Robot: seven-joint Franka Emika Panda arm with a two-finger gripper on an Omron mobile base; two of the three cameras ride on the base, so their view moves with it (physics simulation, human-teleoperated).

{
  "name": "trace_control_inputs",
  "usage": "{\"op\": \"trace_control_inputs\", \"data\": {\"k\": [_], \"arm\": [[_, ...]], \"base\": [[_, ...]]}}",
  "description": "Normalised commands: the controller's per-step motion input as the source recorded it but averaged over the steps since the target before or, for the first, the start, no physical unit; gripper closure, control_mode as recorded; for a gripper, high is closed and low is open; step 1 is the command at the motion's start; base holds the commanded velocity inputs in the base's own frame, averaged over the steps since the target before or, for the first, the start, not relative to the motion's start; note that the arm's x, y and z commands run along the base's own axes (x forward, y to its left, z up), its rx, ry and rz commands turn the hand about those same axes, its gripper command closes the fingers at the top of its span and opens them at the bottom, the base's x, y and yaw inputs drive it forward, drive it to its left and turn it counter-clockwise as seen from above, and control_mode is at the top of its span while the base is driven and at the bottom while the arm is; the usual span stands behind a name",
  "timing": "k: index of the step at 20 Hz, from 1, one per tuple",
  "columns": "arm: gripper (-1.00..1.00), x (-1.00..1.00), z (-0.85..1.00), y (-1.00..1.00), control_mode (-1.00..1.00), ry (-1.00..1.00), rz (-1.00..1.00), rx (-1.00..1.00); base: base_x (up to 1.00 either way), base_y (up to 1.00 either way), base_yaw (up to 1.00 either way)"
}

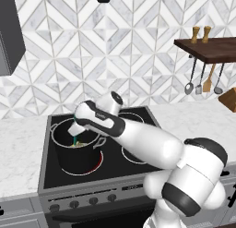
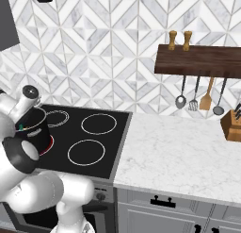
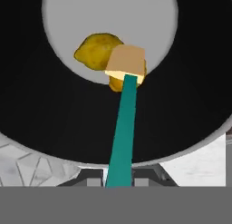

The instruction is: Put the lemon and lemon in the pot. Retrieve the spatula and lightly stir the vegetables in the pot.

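Note:
The black pot stands on the front left burner. My gripper hangs over its mouth, shut on the spatula, whose green handle points down into the pot. In the hand view the teal handle of the spatula runs from between my fingertips to a tan blade on the pot's grey floor. One lemon lies just left of the blade. The other lemon is mostly hidden under the blade. From the right base view my arm covers part of the pot.
The black cooktop has three free burners. A marble counter stretches to the right. A dark shelf holds two shakers, with ladles and a wooden utensil hanging below. A knife block sits far right.

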Motion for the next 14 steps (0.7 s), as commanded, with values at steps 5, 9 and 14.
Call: {"op": "trace_control_inputs", "data": {"k": [5, 9, 14], "arm": [[1.00, -0.05, -0.70, 0.03, -1.00, 0.00, -0.03, -0.07], [1.00, -0.01, -0.29, -0.01, -1.00, -0.04, -0.10, -0.20], [1.00, 0.00, 0.06, 0.00, -1.00, -0.24, -0.11, -0.23]], "base": [[0.00, 0.00, 0.00], [0.00, 0.00, 0.00], [0.00, 0.00, 0.00]]}}
